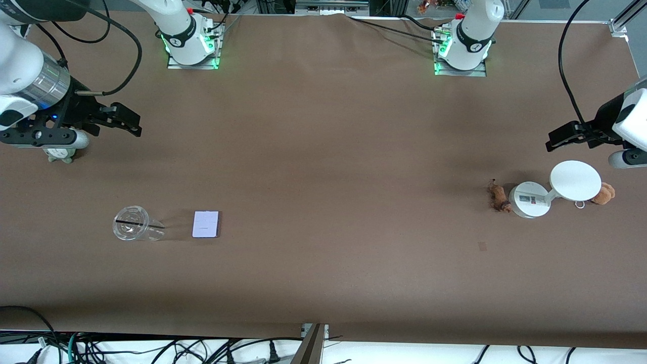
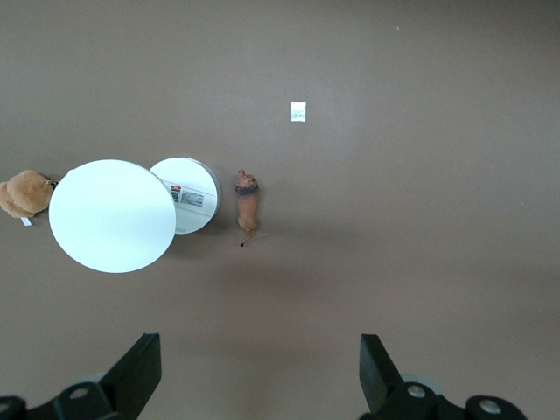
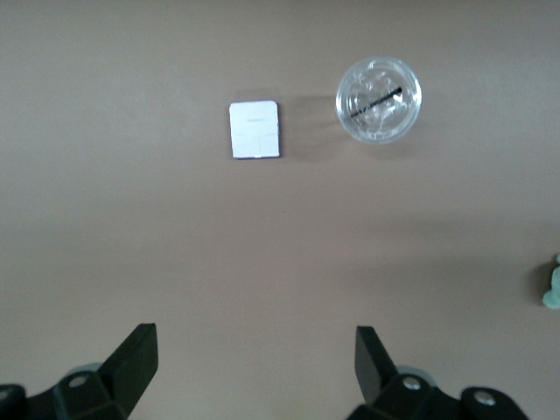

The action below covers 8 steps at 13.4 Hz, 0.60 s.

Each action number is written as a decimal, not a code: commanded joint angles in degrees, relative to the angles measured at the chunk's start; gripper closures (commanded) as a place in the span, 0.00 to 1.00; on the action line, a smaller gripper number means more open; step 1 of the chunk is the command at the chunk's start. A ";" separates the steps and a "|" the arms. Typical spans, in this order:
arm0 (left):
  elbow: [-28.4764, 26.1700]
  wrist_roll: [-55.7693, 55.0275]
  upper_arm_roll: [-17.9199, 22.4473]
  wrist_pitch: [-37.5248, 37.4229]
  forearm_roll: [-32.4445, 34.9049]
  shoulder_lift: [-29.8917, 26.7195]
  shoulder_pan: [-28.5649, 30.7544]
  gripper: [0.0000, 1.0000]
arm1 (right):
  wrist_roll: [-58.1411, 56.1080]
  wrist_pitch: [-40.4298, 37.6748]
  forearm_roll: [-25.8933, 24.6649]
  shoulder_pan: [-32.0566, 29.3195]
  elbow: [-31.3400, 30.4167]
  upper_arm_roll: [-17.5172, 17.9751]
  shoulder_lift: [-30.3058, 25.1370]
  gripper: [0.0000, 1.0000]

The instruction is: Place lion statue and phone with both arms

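Front view. Brown tabletop (image 1: 323,151), broad bare middle between two clusters of items. Toward the right arm's end: phone (image 1: 205,224), flat, pale lavender-white, lying just beside a clear plastic cup (image 1: 132,223) standing upright; open room all round the phone except on the cup's side. Grey-green plush toy (image 1: 60,154), mostly hidden under the right end effector (image 1: 121,119), which hangs over the tabletop edge zone, fingers apart, holding nothing. Toward the left arm's end: lion statue (image 1: 498,196), reddish-brown, small, just beside the round base of a white stand (image 1: 529,199); whether they touch cannot be told. The stand's disc (image 1: 575,180) overhangs an orange-brown plush (image 1: 604,193) with keyring, part hidden. Left end effector (image 1: 568,135) is over the tabletop farther from the camera than the stand, fingers apart, empty, its arm cut off by the frame edge.

Left wrist view. Lion statue (image 2: 248,201) seen from above, thin tail tip visible, a narrow gap to the stand's base (image 2: 188,194). Disc (image 2: 112,215) covers part of the base. Plush (image 2: 24,192) cut at the frame edge. A small white paper square (image 2: 298,111) lies apart on bare tabletop, barely visible in the front view. Finger (image 2: 136,372) tips spread wide.

Right wrist view. Phone (image 3: 255,129) and cup (image 3: 378,100) apart, bare tabletop around. Grey-green toy (image 3: 552,284) only a sliver at the edge. Finger (image 3: 133,363) tips spread wide.
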 commanded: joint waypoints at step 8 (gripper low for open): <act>2.21 -0.34 -0.11 -1.78 2.09 1.88 0.16 0.00 | 0.65 -2.01 -3.17 1.19 1.84 0.55 0.91 0.00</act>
